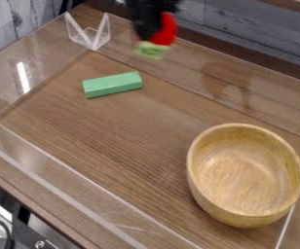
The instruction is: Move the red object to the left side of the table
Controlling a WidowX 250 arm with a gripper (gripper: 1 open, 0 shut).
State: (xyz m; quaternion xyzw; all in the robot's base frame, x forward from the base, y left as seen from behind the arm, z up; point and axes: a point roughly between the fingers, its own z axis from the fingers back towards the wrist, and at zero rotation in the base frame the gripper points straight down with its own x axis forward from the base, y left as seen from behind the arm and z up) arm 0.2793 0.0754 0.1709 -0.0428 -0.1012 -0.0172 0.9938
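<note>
Here, small rounded red strawberry-like toy [164,29] is shown clamped in dark fingers [145,14], held well above brown wood-grain surface [100,146], near far edge. Height to be kept over flat green rectangular block [112,85]. Descent advised left of block, short of clear acrylic wall [36,58]. Release advised only once toy is low, lest it roll.

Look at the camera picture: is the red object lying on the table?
No, the red object hangs in the end effector, lifted above the table and apart from the green block.
</note>
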